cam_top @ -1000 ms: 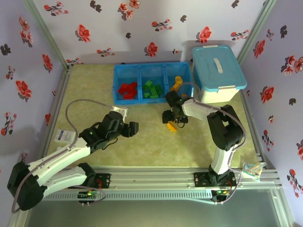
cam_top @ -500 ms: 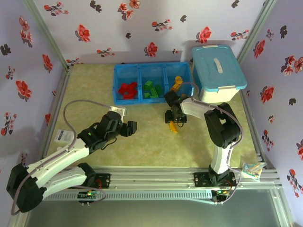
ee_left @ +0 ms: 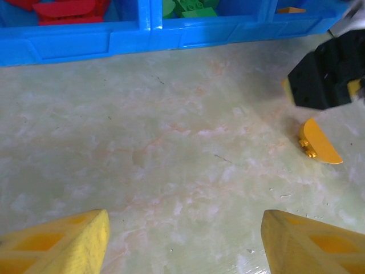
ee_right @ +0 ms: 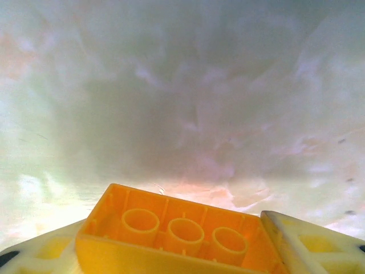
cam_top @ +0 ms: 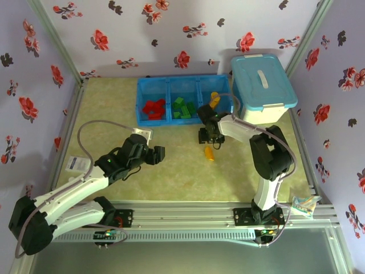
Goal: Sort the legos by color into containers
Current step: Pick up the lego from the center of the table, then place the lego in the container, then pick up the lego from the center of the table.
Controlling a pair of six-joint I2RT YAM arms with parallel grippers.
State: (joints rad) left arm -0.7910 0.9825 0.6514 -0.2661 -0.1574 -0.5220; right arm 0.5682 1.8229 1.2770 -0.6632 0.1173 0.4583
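Underneath, the yellow-orange brick (ee_right: 177, 234) is hollow, with three round tubes.

A curved orange brick (ee_left: 319, 147) lies beside the right gripper (ee_left: 323, 85), seemingly apart, near the blue tray (ee_left: 114, 43).

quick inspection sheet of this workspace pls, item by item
surface: pale marbled table, no spills seen
job's things: blue tray holds red bricks in the left compartment, green bricks in the middle, orange bricks on the right; one curved orange brick lies loose on the table
clutter: white bin with a blue lid beside the tray; label at the left edge; small packet by the right rail
grippers: left gripper jaws open, empty; right gripper jaws closed on an orange block
cables: grey cable loops off the left arm
surroundings: floral walls
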